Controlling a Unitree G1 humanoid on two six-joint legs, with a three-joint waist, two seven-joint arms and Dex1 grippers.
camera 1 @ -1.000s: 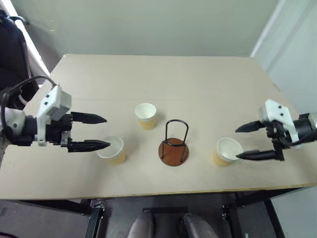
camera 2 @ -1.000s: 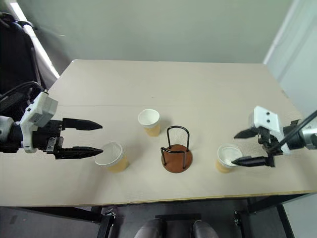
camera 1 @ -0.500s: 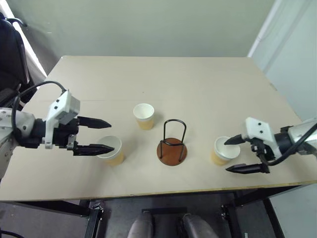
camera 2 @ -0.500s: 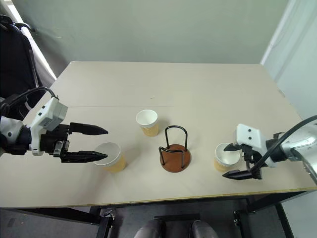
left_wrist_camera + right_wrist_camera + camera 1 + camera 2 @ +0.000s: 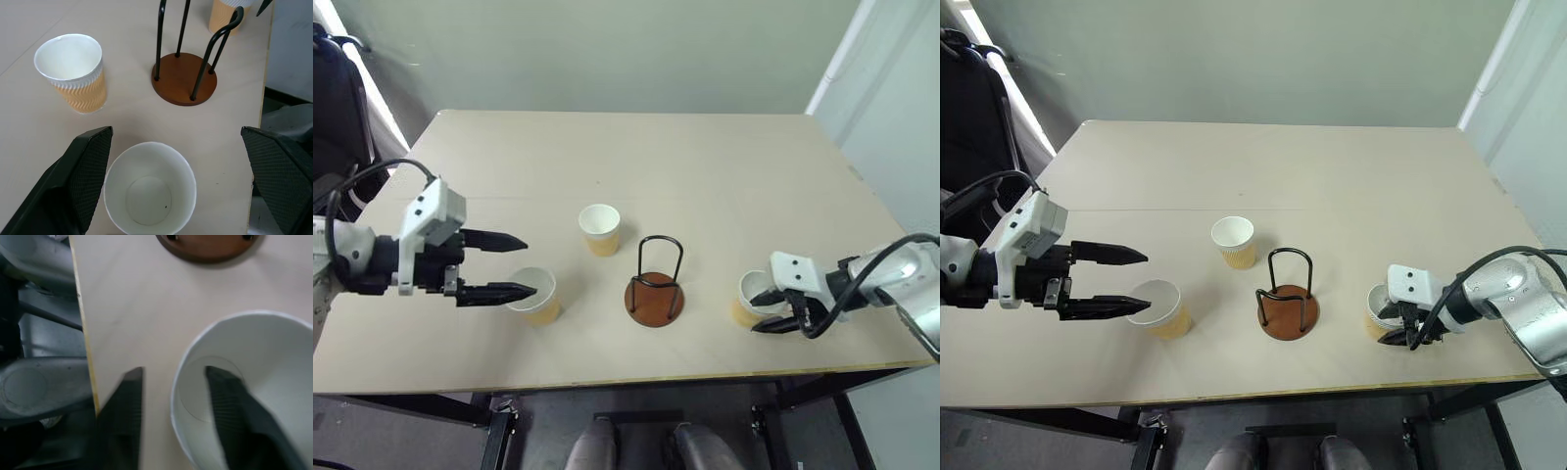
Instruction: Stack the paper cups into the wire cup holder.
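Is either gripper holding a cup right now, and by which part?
Neither yet: the right gripper is open around the rim wall of the right paper cup, one finger inside, one outside. The left gripper is open, straddling another cup without gripping.

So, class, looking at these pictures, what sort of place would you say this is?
Probably a lab or test room, not a home: a bare beige table on a metal frame, plain grey-green walls, and only paper cups and a wire cup holder set out.

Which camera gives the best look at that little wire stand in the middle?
The left wrist view: the wire cup holder shows large there, brown base whole, its black wires cut off high up. Both eye views show it whole but small. The right wrist view catches only an edge of the base.
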